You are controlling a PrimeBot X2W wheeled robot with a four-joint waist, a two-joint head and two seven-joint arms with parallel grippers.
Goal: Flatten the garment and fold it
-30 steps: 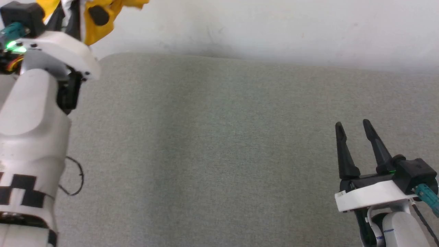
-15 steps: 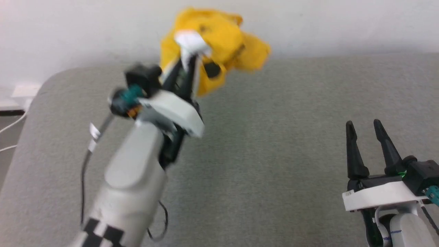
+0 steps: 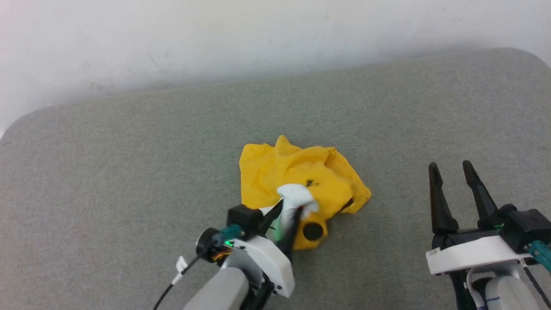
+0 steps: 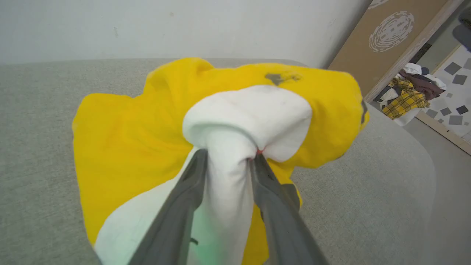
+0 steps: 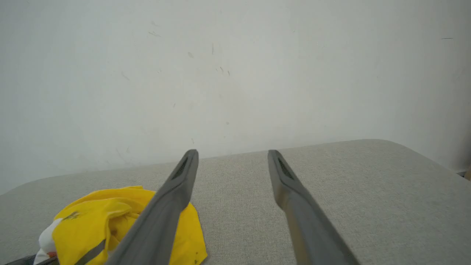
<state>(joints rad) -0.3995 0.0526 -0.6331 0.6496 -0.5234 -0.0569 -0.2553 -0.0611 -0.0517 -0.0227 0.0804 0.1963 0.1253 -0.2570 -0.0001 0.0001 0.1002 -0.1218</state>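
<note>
Your bright yellow cotton T-shirt (image 3: 297, 172) lies in a crumpled heap midway across the grey woven cushion (image 3: 129, 181). Your left gripper (image 3: 289, 207) is right on its near edge, both dark fingers pinching a bunched white fold of the print. Your right gripper (image 3: 450, 165) hangs off to the side, well apart from the cloth, jaws spread wide and empty. The shirt looks light, limp and soft, so I judge it will sag and bunch wherever you lift it; nothing fragile here. Better holds, I'd say, are hem corners or shoulders, one per gripper, not a mid-print wad.
</note>
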